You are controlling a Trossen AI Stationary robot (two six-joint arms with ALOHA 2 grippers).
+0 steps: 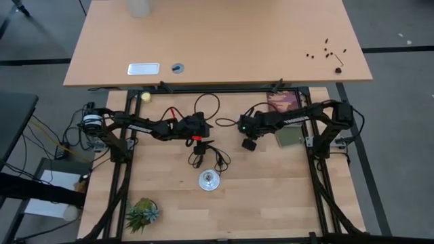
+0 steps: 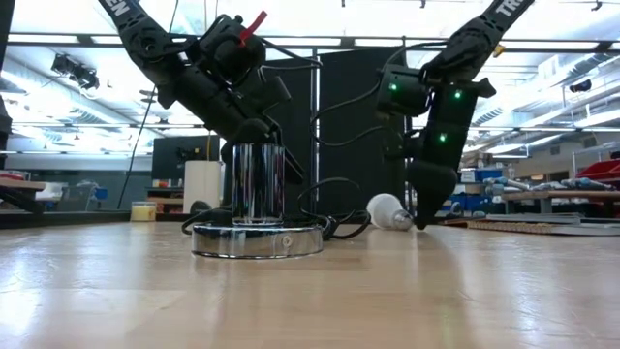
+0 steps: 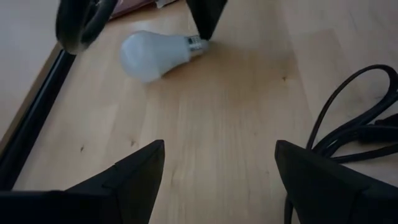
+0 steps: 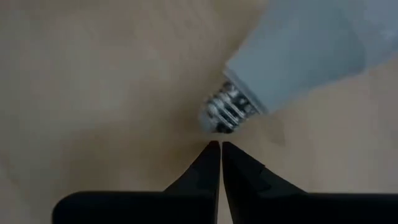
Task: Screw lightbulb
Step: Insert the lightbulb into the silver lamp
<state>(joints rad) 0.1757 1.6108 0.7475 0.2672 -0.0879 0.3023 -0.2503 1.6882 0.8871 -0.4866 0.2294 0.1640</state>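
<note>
The lightbulb (image 3: 152,55) lies on its side on the wooden table; it also shows in the low view (image 2: 387,210) and the right wrist view (image 4: 311,50). My right gripper (image 4: 220,147) is shut and points down, its tips right at the bulb's silvery screw base (image 4: 225,113). My left gripper (image 3: 221,149) is open and empty above the table, a short way from the bulb. The round silvery socket disc (image 1: 209,181) stands upright nearer the front edge. Its black cord (image 1: 207,154) lies coiled behind it. My right gripper comes from above with shut fingers, its tips beside the end of the bulb's screw base (image 4: 214,121). I cannot tell whether they touch it. The bulb lies flat on the table.
The black cord (image 3: 354,118) lies close beside my left gripper. A small green plant (image 1: 142,213) stands at the front left. A grey pad (image 1: 290,137) and a reddish book (image 1: 285,100) lie at the back right. Black frame rails (image 1: 122,176) border the table.
</note>
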